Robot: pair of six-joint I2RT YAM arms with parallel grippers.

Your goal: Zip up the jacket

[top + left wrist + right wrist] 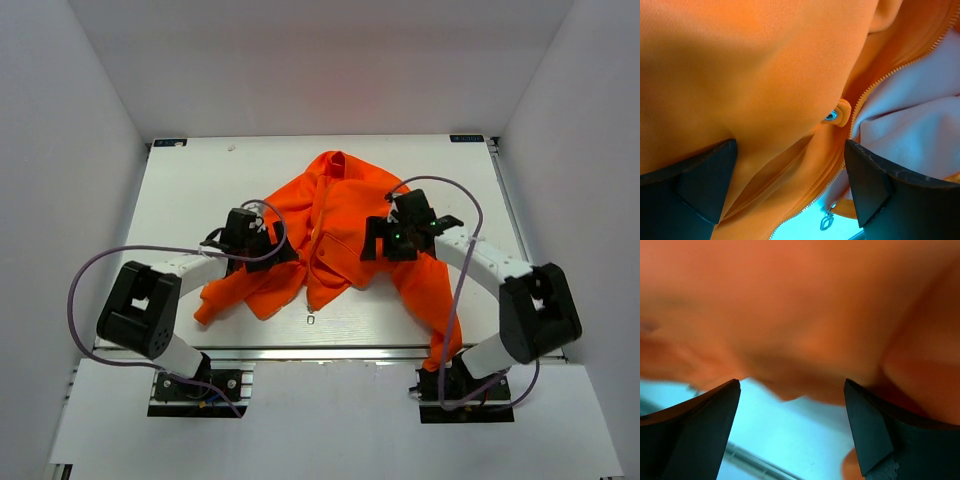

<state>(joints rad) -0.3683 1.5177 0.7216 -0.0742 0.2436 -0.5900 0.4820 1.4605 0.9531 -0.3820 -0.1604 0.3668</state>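
Overhead view, read from 6 o'clock outward. At 5 o'clock a sleeve (pixel 443 345) is trailing over the near edge of the table (pixel 200 170). At 6 o'clock the pull tab (pixel 310 320) is lying just beyond the hem, so the zipper (pixel 316 250) is judged to be open along most of its length. The jacket (pixel 345 215) is lying front-up at the middle of the table. Its long axis is running from 6 to 12 o'clock and leaning slightly toward 1 o'clock. The left gripper (pixel 272 246) is hovering over the panel at 9 o'clock of the zipper and the right gripper (pixel 378 240) over the panel at 3 o'clock. This flanking is probably meant to spread and steady the two halves before the slider is drawn. In the left wrist view the left gripper (pixel 790 150) is showing its fingers wide apart over folded fabric, with the zipper (pixel 855 110) teeth and the pull tab (pixel 827 220) close by. In the blurred right wrist view the right gripper (pixel 790 387) is likewise showing its fingers apart, clamping nothing. The collar (pixel 335 165) is pointing to 12 o'clock, farthest from the arms.
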